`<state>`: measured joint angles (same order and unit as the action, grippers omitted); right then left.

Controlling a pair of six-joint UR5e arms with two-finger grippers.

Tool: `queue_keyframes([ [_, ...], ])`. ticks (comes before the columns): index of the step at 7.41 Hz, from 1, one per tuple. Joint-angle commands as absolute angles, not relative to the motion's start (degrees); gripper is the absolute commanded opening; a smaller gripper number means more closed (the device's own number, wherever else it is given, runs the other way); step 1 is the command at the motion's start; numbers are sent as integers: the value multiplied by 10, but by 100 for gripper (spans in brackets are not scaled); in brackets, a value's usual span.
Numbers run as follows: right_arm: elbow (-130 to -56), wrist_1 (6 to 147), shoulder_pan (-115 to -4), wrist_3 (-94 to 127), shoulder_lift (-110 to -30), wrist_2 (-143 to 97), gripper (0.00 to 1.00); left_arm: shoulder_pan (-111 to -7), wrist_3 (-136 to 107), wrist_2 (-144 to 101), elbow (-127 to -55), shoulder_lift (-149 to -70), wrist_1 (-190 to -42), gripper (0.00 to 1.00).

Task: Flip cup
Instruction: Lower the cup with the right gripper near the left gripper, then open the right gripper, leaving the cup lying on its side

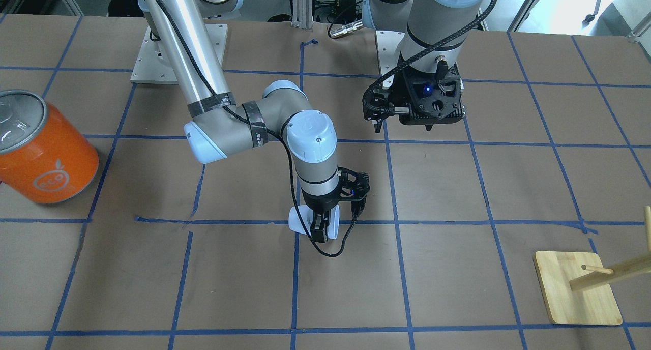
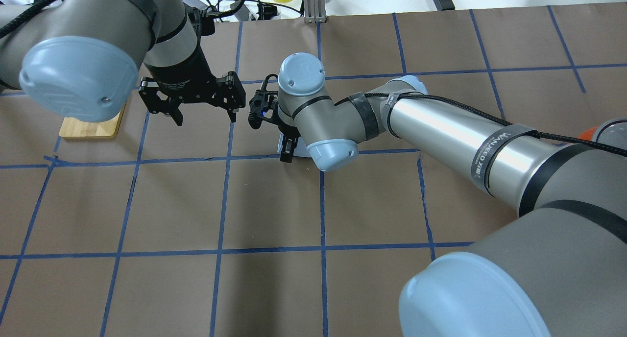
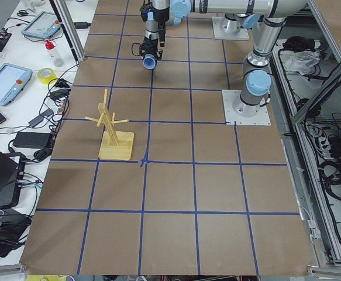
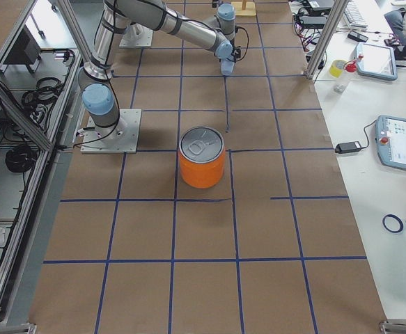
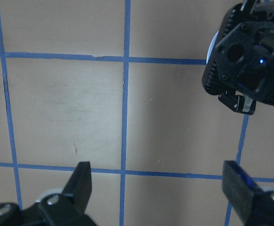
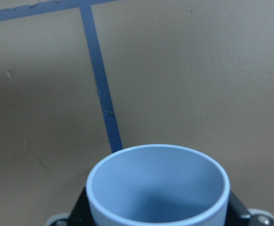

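Observation:
The pale blue-white cup (image 1: 297, 221) is on its side on the table near the middle. My right gripper (image 1: 318, 231) is opening around it, one finger across its wall. The right wrist view looks into the cup's open mouth (image 6: 158, 186), its inside blue-grey. In the overhead view the cup (image 2: 301, 151) is mostly hidden under the right wrist, next to the right gripper (image 2: 288, 151). My left gripper (image 1: 403, 126) is open and empty, hovering above the table beside the right one. Its fingers (image 5: 82, 178) show wide apart in the left wrist view.
A large orange can (image 1: 45, 154) with a silver top stands toward the robot's right end of the table. A wooden peg stand (image 1: 577, 289) on a square base stands toward the left end. Blue tape lines grid the brown table.

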<state>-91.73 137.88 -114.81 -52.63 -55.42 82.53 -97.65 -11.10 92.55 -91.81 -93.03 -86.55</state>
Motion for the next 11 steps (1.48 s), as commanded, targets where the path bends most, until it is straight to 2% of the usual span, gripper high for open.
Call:
queue_keyframes([
  [1,-918,1384,-1145,-527,-554,812,61,-976,-107,925,-919,-929,-866,100],
  [5,-918,1369,-1107,-526,-572,808,68,-976,-106,925,-918,-928,-865,100],
  [7,-917,1323,-1087,-526,-600,806,68,-976,-106,925,-918,-928,-865,100],
  [11,-912,1140,-1020,-509,-712,809,66,-976,-106,925,-919,-931,-866,100],
])
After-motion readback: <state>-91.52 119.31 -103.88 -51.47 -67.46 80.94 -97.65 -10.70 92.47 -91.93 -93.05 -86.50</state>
